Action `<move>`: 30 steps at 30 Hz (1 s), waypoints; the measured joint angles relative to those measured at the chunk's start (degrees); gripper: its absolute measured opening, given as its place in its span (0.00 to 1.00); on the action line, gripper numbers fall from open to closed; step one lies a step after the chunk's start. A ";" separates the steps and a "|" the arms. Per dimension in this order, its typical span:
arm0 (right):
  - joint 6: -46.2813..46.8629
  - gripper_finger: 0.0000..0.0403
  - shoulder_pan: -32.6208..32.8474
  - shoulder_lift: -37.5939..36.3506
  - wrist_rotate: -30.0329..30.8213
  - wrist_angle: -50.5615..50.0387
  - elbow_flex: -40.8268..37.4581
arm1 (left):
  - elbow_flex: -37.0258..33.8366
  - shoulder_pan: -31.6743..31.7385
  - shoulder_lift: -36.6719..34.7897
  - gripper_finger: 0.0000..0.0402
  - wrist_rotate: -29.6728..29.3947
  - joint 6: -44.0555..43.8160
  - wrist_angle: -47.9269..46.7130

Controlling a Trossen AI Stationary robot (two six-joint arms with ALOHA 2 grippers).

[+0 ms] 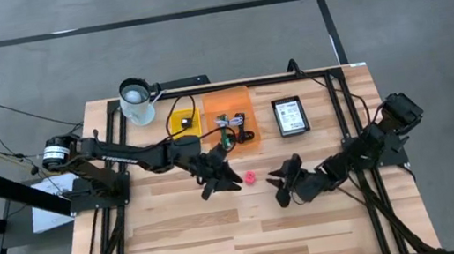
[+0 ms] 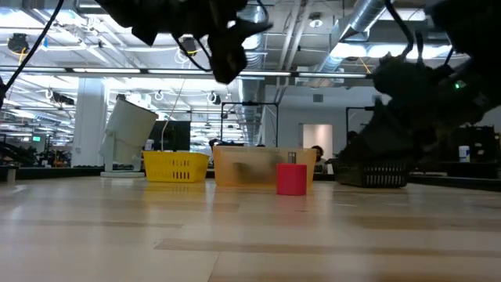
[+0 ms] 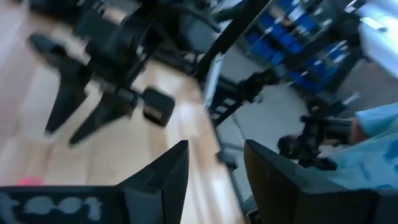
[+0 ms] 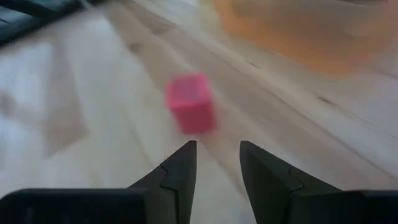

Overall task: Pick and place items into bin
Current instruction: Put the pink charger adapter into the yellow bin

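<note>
Both claws (image 1: 220,181) (image 1: 283,185) open, mid-table

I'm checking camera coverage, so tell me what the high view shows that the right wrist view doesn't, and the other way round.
Only the high view shows the whole layout: the left hand and right hand on either side of the red-pink piece, the yellow basket, the black tray and the white pitcher. Only the right wrist view shows the right hand's fingers up close, with the piece lying just beyond their tips, not between them. Both show the piece, the orange bin and the wooden table.
</note>
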 joint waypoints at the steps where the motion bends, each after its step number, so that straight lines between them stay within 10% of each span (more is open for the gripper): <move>1: -1.24 0.29 0.00 0.00 -0.93 2.12 0.00 | 0.00 -0.14 0.00 0.36 0.31 -0.51 1.56; 16: -2.09 0.67 -1.45 0.00 -2.87 2.12 0.04 | 0.02 -0.37 -0.02 0.36 0.05 -2.95 5.54; 30: -10.82 0.69 -4.21 -0.02 -3.41 0.94 0.04 | 0.02 -0.39 0.00 0.36 -1.55 -2.21 5.54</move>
